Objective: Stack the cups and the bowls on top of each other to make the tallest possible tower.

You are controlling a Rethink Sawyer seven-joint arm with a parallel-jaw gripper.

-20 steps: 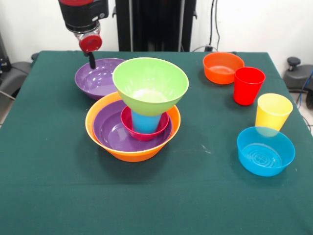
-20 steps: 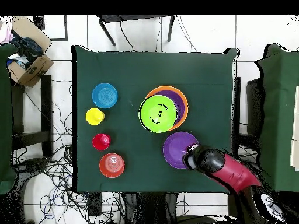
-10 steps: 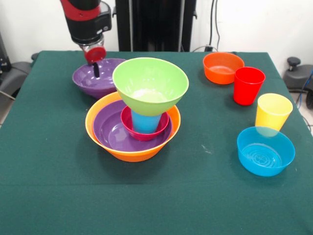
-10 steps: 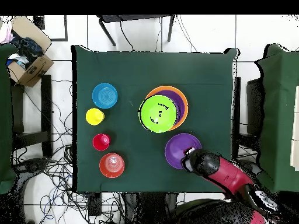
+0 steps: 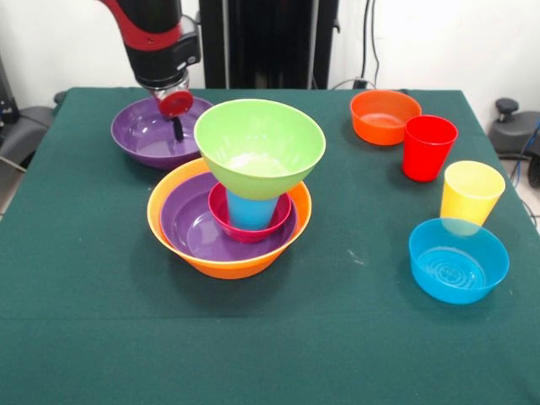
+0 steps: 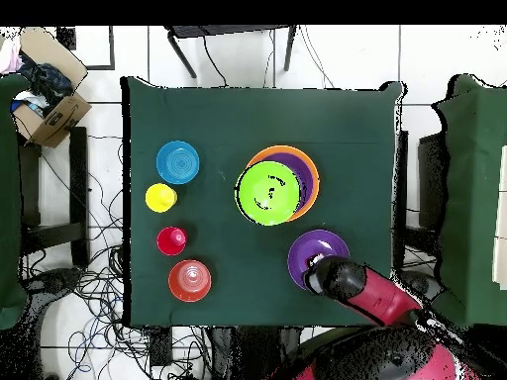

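right now the gripper (image 5: 176, 126) hangs inside the loose purple bowl (image 5: 145, 135), down near its rim on the side facing the tower (image 5: 240, 190); only one dark finger shows below the red cap, so whether it is apart or clamped on the bowl wall i cannot tell. the tower stands just beside that bowl: a large orange bowl (image 5: 181, 245) at the base, a purple one nested in it, a small pink-red bowl (image 5: 221, 218), the blue cup (image 5: 251, 211) and the lime green bowl (image 5: 259, 143) perched wide on top. the risk, as i judge it, is that the green bowl sits on a narrow cup, so any swing of the purple bowl or the arm past it could knock it off. a grip on one thin rim could also let the bowl tilt or slip. in the overhead view the arm covers part of the purple bowl (image 6: 322, 249) and hides the fingertips altogether. the red cup (image 5: 428, 148), yellow cup (image 5: 471, 192), small orange bowl (image 5: 384, 116) and small blue bowl (image 5: 458, 260) stand well apart.
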